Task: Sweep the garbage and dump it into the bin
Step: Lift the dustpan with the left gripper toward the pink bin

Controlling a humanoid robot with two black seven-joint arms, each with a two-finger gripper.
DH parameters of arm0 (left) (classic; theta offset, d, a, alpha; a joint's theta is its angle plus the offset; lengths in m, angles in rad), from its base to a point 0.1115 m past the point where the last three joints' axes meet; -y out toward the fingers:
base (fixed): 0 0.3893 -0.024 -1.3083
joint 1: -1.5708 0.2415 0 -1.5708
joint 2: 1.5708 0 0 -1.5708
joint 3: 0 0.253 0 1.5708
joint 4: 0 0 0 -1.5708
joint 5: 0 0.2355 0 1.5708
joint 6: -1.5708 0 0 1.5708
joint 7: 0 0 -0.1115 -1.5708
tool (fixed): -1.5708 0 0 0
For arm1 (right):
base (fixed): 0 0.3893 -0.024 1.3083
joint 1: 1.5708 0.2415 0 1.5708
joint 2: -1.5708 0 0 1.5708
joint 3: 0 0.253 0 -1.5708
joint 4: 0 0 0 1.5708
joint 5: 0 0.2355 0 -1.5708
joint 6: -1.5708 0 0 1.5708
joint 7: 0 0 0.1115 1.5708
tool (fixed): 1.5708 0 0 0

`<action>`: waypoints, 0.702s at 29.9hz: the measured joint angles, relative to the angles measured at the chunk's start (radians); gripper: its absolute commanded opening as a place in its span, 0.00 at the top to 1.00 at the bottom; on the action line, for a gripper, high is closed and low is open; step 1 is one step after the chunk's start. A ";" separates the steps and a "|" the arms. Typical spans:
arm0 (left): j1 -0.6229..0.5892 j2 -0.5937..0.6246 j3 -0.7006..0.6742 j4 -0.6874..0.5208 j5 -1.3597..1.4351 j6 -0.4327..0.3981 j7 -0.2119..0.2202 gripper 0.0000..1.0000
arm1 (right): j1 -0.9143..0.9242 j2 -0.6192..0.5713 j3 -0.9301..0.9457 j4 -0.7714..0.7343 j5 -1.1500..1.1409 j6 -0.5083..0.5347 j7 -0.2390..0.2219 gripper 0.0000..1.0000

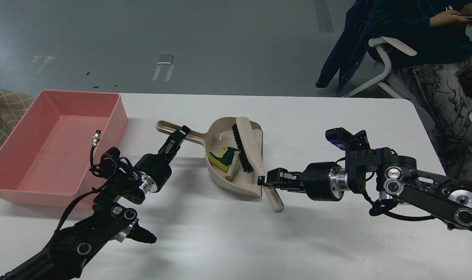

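The beige dustpan (224,144) lies mid-table with its handle (169,127) pointing left. My left gripper (178,137) is shut on that handle. Inside the pan lie the garbage pieces: the yellow sponge piece with a dark green layer (223,159) and the off-white strip (233,171) beside it. My right gripper (266,182) is shut on the handle of the beige black-bristled brush (248,147), whose head now lies inside the pan against the garbage. The pink bin (45,144) stands at the table's left and looks empty.
A seated person and a white chair (383,50) are beyond the table's far right corner. The white table (317,128) ends close behind the bin and the dustpan. My left arm's elbow (115,175) hangs beside the bin's near right corner.
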 measured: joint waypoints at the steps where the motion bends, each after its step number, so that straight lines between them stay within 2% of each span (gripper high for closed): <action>1: 0.000 -0.001 0.000 0.000 0.000 0.000 0.000 1.00 | 0.005 -0.004 0.010 0.005 0.004 -0.001 0.000 1.00; 7: 0.000 -0.004 -0.008 0.000 -0.001 0.000 0.000 1.00 | 0.021 -0.109 0.041 0.077 0.019 0.000 0.001 1.00; 15: -0.019 0.000 -0.019 -0.017 -0.199 -0.002 0.004 1.00 | -0.019 -0.394 0.072 0.168 0.025 0.012 -0.005 1.00; 21: -0.057 0.013 -0.055 -0.019 -0.296 -0.008 0.011 1.00 | -0.100 -0.586 0.072 0.171 0.029 0.020 0.016 1.00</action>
